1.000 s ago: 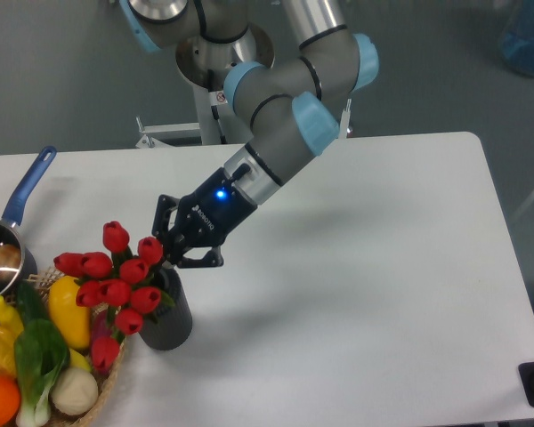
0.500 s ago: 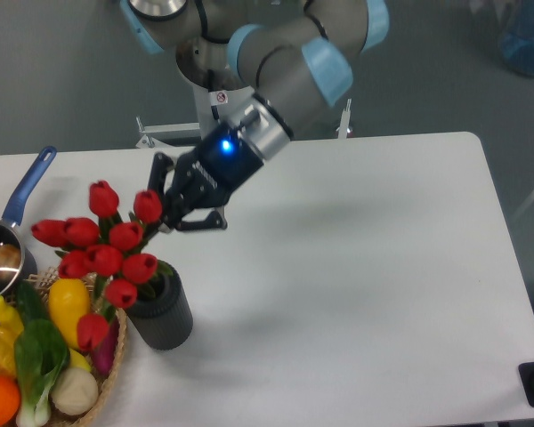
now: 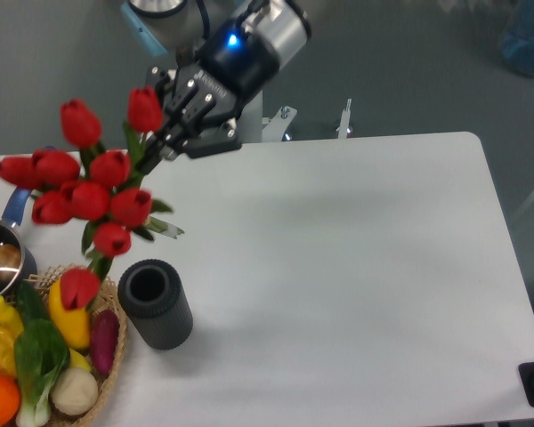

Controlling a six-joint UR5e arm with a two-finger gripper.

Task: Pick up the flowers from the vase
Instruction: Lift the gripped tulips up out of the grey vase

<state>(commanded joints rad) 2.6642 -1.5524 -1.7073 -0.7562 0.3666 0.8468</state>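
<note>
While the tool [image 3: 165, 133] grips the flowers [image 3: 87, 191] by their stems, ten red tulip buds (as far as I can count) hang above the table [image 3: 356, 267], clear of one empty dark ribbed vase [image 3: 156, 304] beside a woven basket [image 3: 107, 378] of vegetables.

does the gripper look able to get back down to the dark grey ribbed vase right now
Probably not to grasp it: the gripper is shut on the bunch of red tulips, which hangs clear above the dark grey ribbed vase. The vase's mouth is open and unobstructed, but the jaws are occupied.
</note>
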